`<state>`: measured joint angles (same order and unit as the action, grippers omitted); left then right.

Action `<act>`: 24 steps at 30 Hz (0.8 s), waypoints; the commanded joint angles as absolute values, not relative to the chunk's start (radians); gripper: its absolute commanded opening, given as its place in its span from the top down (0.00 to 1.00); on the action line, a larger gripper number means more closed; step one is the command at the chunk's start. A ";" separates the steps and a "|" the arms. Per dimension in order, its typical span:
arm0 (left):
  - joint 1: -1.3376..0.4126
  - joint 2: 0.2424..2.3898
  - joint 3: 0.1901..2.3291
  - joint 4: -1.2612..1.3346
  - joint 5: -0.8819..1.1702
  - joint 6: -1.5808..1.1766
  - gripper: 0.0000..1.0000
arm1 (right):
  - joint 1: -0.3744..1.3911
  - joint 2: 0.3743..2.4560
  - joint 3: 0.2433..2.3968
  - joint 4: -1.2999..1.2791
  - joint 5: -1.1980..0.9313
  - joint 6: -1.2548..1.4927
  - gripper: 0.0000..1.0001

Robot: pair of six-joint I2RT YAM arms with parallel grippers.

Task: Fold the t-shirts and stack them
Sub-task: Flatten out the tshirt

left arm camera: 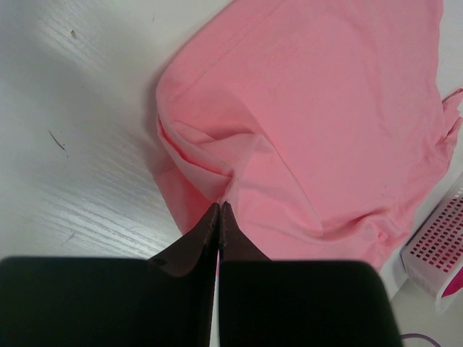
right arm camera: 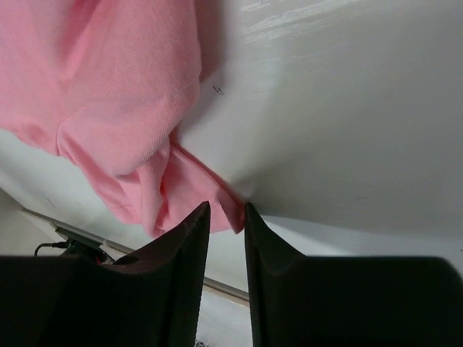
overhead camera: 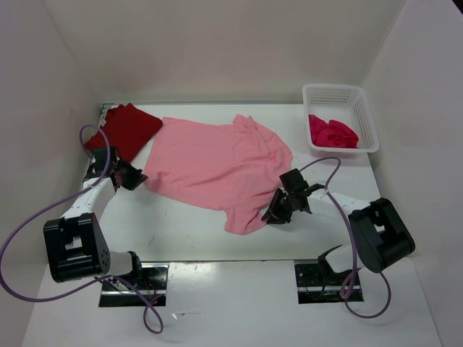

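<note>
Table [overhead camera: 181, 231] holds the pink shirt [overhead camera: 217, 163] crosswise; my left gripper [left arm camera: 219, 210] is clamped on its left edge, right gripper [right arm camera: 226, 208] fingers apart, seemingly straddling its near-right corner.

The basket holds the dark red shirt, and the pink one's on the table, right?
No: the top view shows the basket holding the bright magenta shirt. The dark red shirt lies on the table, like the pink shirt.

Pink t-shirt [overhead camera: 217, 163] spread mid-table, dark red t-shirt [overhead camera: 126, 129] folded far-left, crimson t-shirt [overhead camera: 333, 132] crumpled far-right.
</note>
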<state>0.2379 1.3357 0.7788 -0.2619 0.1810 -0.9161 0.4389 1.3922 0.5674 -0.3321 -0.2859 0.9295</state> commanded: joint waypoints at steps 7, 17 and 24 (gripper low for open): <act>0.207 1.318 0.775 -0.219 0.175 -0.914 1.00 | 0.446 1.433 0.600 -0.351 -0.201 0.857 0.91; -0.040 1.379 0.987 -0.192 0.101 -0.954 1.00 | 0.446 1.241 1.027 -0.670 -0.080 0.776 1.00; -0.063 1.373 1.394 -0.325 0.161 -0.884 1.00 | 0.446 1.259 1.619 -0.913 0.147 0.700 1.00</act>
